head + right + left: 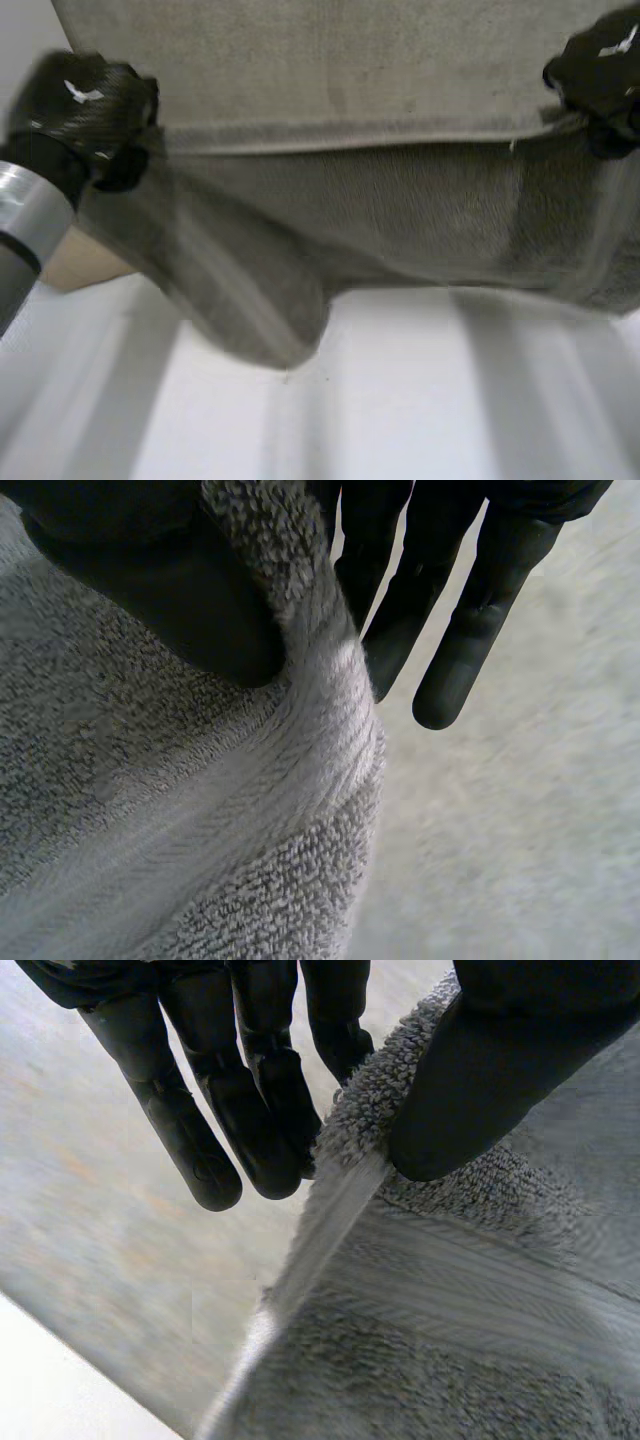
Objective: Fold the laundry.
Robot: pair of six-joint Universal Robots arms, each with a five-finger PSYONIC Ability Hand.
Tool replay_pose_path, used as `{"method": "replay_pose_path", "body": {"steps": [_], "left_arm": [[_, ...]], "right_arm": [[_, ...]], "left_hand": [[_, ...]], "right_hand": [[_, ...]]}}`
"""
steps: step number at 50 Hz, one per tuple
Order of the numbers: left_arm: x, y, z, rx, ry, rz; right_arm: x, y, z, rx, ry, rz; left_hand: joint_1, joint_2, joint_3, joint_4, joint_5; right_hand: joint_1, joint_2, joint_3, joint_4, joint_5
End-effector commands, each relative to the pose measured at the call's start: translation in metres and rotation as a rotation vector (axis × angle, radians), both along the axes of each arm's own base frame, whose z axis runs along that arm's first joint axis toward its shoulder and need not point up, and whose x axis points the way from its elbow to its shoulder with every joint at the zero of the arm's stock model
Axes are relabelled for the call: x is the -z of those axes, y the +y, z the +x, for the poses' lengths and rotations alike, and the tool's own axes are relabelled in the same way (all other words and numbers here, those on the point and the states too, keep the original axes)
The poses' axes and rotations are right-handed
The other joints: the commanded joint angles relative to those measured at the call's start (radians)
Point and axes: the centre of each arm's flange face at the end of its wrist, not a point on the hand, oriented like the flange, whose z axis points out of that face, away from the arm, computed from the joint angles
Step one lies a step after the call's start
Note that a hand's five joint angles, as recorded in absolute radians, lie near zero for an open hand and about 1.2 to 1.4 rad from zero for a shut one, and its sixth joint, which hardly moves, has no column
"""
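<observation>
A grey terry towel (400, 210) hangs lifted above the white table (420, 400), its lower part folded under and sagging at the left. My left hand (85, 110) holds its upper left corner and my right hand (600, 70) its upper right corner. In the left wrist view the left hand (250, 1110) pinches the towel's edge (450, 1290) between thumb and straight fingers. In the right wrist view the right hand (470, 650) pinches the banded hem (200, 810) the same way.
A tan flat thing (80, 265) shows under the towel's left side, beside my left forearm (25, 220). The near half of the white table lies bare below the hanging cloth.
</observation>
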Motion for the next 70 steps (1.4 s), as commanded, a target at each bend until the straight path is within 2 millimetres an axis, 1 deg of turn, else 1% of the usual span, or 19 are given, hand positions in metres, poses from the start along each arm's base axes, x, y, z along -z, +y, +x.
{"method": "replay_pose_path", "body": {"steps": [1,4,7,11,13,17,22,28,29,33,36,37,41,45,49,55,60,64,70], "left_arm": [[0.057,-0.046,-0.022,0.023,-0.152,0.179],[0.074,-0.076,-0.033,0.024,-0.184,0.161],[0.073,-0.101,-0.043,0.018,-0.179,0.088],[0.038,-0.146,-0.059,-0.03,-0.103,-0.17],[-0.002,-0.161,-0.065,-0.07,-0.017,-0.374],[-0.056,-0.167,-0.063,-0.116,0.118,-0.631],[-0.07,-0.159,-0.067,-0.103,0.181,-0.704],[-0.03,-0.144,-0.061,-0.07,0.134,-0.515],[-0.022,-0.142,-0.06,-0.069,0.122,-0.485],[0.047,-0.127,-0.054,-0.055,0.033,-0.286],[0.082,-0.118,-0.049,-0.055,-0.016,-0.191],[0.103,-0.11,-0.047,-0.05,-0.046,-0.126],[0.152,-0.089,-0.04,-0.039,-0.116,0.023],[0.18,-0.063,-0.031,-0.031,-0.178,0.13],[0.179,-0.03,-0.02,-0.018,-0.24,0.202],[0.174,0.029,0.001,0.024,-0.393,0.361],[0.172,0.072,0.012,0.084,-0.517,0.535],[0.168,0.068,0.009,0.101,-0.545,0.566],[0.164,0.014,-0.016,0.07,-0.489,0.416]], "right_arm": [[0.06,-0.045,0.002,0.035,0.073,0.18],[0.07,-0.064,0.01,0.038,0.043,0.147],[0.069,-0.085,0.016,0.043,-0.011,0.058],[0.034,-0.128,0.027,0.051,-0.182,-0.277],[0.016,-0.136,0.03,0.041,-0.25,-0.407],[-0.021,-0.143,0.034,0.017,-0.378,-0.677],[-0.026,-0.143,0.037,-0.014,-0.4,-0.732],[0.016,-0.144,0.037,-0.025,-0.32,-0.528],[0.033,-0.142,0.037,-0.032,-0.293,-0.453],[0.08,-0.138,0.031,-0.055,-0.251,-0.265],[0.108,-0.138,0.024,-0.063,-0.239,-0.167],[0.131,-0.137,0.024,-0.074,-0.232,-0.101],[0.177,-0.132,0.021,-0.064,-0.194,0.038],[0.196,-0.122,0.009,-0.021,-0.163,0.162],[0.215,-0.1,-0.012,0.038,-0.104,0.358],[0.192,-0.04,-0.043,0.069,0.078,0.547],[0.185,-0.02,-0.061,0.061,0.217,0.552],[0.185,-0.02,-0.061,0.054,0.238,0.54],[0.191,-0.047,-0.058,0.094,0.159,0.478]], "left_hand": [[0.265,0.202,0.205,0.2,0.247],[0.265,0.202,0.205,0.2,0.247],[0.265,0.202,0.205,0.2,0.247],[0.265,0.202,0.205,0.2,0.247],[0.265,0.202,0.205,0.2,0.247],[0.265,0.202,0.205,0.2,0.247],[0.265,0.202,0.205,0.2,0.247],[0.265,0.202,0.205,0.2,0.247],[0.265,0.202,0.205,0.2,0.247],[0.265,0.202,0.205,0.2,0.247],[0.265,0.202,0.205,0.2,0.247],[0.265,0.202,0.205,0.2,0.247],[0.265,0.202,0.205,0.2,0.247],[0.265,0.202,0.205,0.2,0.247],[0.265,0.202,0.205,0.2,0.247],[0.265,0.202,0.205,0.2,0.247],[0.265,0.202,0.205,0.2,0.247],[0.265,0.202,0.205,0.2,0.247],[0.265,0.202,0.205,0.2,0.247]], "right_hand": [[0.269,0.223,0.211,0.199,0.199],[0.269,0.223,0.211,0.199,0.199],[0.269,0.223,0.211,0.199,0.199],[0.269,0.223,0.211,0.199,0.199],[0.269,0.223,0.211,0.199,0.199],[0.269,0.223,0.211,0.199,0.199],[0.269,0.223,0.211,0.199,0.199],[0.269,0.223,0.211,0.199,0.199],[0.269,0.223,0.211,0.199,0.199],[0.269,0.223,0.211,0.199,0.199],[0.269,0.223,0.211,0.199,0.199],[0.269,0.223,0.211,0.199,0.199],[0.269,0.223,0.211,0.199,0.199],[0.269,0.223,0.211,0.199,0.199],[0.269,0.223,0.211,0.199,0.199],[0.269,0.223,0.211,0.199,0.199],[0.269,0.223,0.211,0.199,0.199],[0.269,0.223,0.211,0.199,0.199],[0.269,0.223,0.211,0.199,0.199]]}}
